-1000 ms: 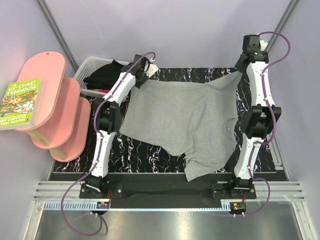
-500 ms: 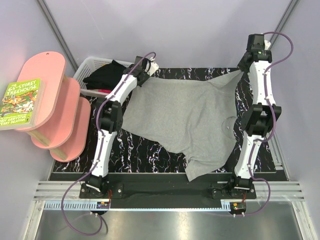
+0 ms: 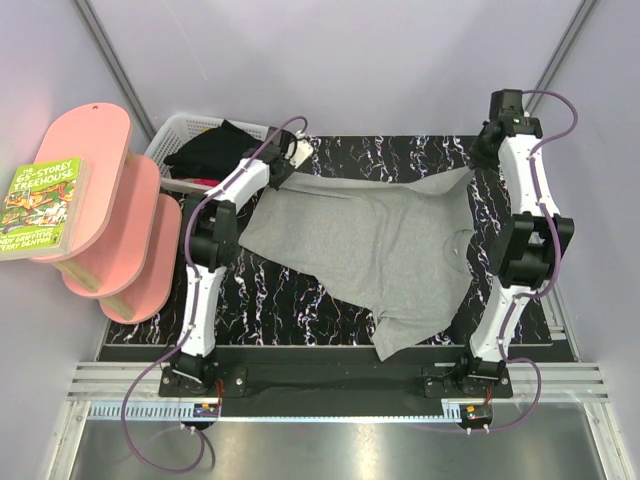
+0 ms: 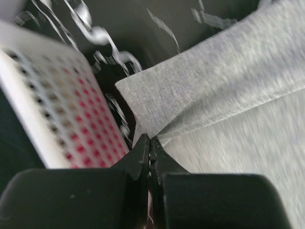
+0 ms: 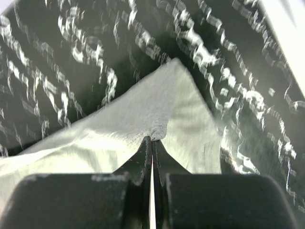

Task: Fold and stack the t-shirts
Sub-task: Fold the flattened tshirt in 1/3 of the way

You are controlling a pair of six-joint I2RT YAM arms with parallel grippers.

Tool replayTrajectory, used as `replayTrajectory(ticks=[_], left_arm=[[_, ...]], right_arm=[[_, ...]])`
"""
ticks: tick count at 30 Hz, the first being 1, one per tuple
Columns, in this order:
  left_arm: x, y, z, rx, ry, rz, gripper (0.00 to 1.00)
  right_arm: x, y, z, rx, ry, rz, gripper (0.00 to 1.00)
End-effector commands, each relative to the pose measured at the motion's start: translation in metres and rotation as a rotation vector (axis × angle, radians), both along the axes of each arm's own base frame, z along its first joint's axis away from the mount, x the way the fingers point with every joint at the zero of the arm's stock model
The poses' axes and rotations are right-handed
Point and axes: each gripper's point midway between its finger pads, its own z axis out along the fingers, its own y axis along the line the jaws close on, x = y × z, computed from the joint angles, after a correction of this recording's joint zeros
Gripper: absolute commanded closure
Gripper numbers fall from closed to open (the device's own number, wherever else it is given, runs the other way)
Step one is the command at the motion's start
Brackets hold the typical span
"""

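**Lay the grey shirt flat before the first fold**

The left hand is clenched on one far corner of the grey t-shirt, and the right hand pinches the other far corner. The cloth stretches between them along the far side of the bench, its near part reaching the front edge. The black t-shirt lies in the white basket. Hold both corners level and taut, lower them together, and let go only once the fabric lies smooth.
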Motion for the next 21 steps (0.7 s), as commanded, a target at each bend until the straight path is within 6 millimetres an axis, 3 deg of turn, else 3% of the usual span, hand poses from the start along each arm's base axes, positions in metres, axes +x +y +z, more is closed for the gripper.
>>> replayTrajectory(ticks=[1,9,11,19,21], left_arm=[[0.0,0.017,0.047,-0.024,-0.098,0.034,1.0],[-0.001,0.017,0.055,-0.031,-0.108,0.03,1.0],[-0.001,0.017,0.056,-0.029,-0.111,0.027,1.0],[-0.001,0.02,0.071,-0.018,-0.139,0.027,1.0],[-0.003,0.021,0.078,-0.025,-0.147,0.022,1.0]], right_arm=[[-0.026,0.03,0.057,-0.012,-0.125,0.049,1.0],[-0.075,0.047,0.066,-0.035,-0.118,0.063,1.0],[-0.087,0.046,0.058,-0.04,-0.093,0.057,1.0],[-0.142,0.047,0.056,-0.022,-0.069,0.032,1.0],[-0.153,0.059,0.054,-0.017,-0.066,0.06,1.0]])
